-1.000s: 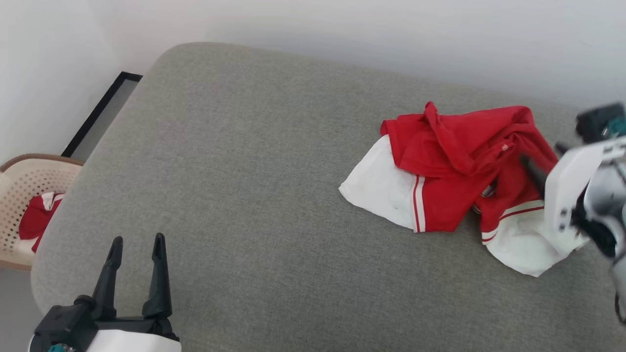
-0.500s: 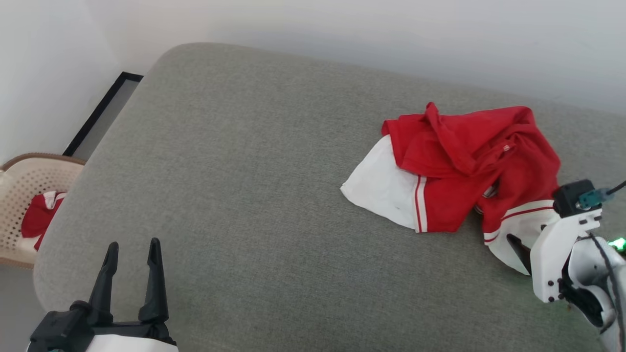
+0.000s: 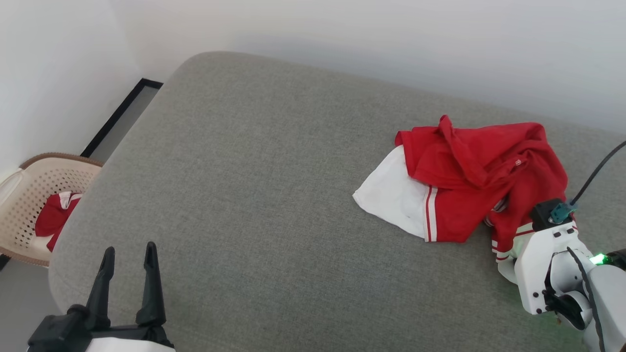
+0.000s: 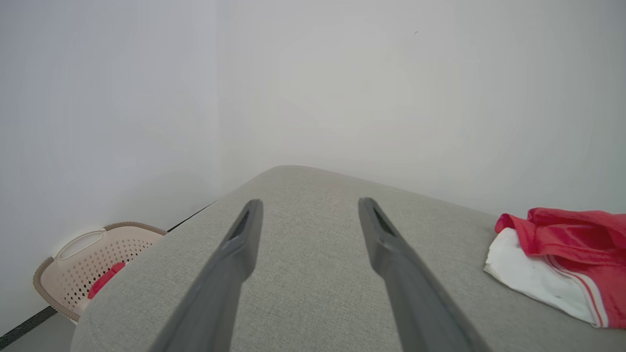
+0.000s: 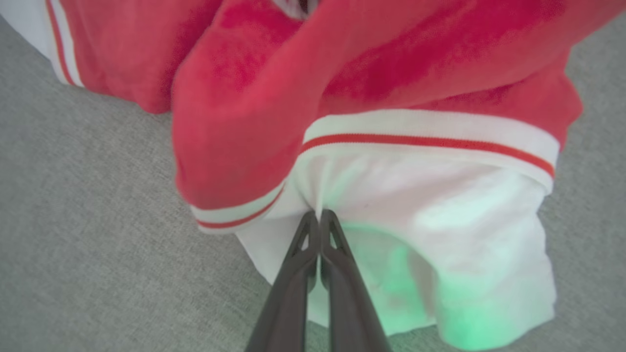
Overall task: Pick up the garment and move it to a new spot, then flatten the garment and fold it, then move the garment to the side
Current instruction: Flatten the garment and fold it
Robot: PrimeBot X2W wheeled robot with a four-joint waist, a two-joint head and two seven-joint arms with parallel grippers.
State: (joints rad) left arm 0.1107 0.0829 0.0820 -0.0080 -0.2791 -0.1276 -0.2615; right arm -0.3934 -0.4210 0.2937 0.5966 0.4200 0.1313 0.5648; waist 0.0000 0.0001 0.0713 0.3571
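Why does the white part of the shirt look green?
Right wrist view: a green glow tints the white sleeve of the garment near the fingers; head view: a small green light shines on the right arm, probably causing it.

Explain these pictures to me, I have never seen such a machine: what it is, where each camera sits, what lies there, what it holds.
This is a wheeled robot with two arms, each ending in a two-fingered hand. The wide picture comes from its head camera, looking down on a grey padded surface. The other two come from wrist cameras, looking along each hand's fingers. On the surface lies a crumpled red T-shirt with white sleeves. The right hand is shut, pinching one white sleeve. The left hand is open and holds nothing. Beside the surface stands a beige basket with red cloth inside.
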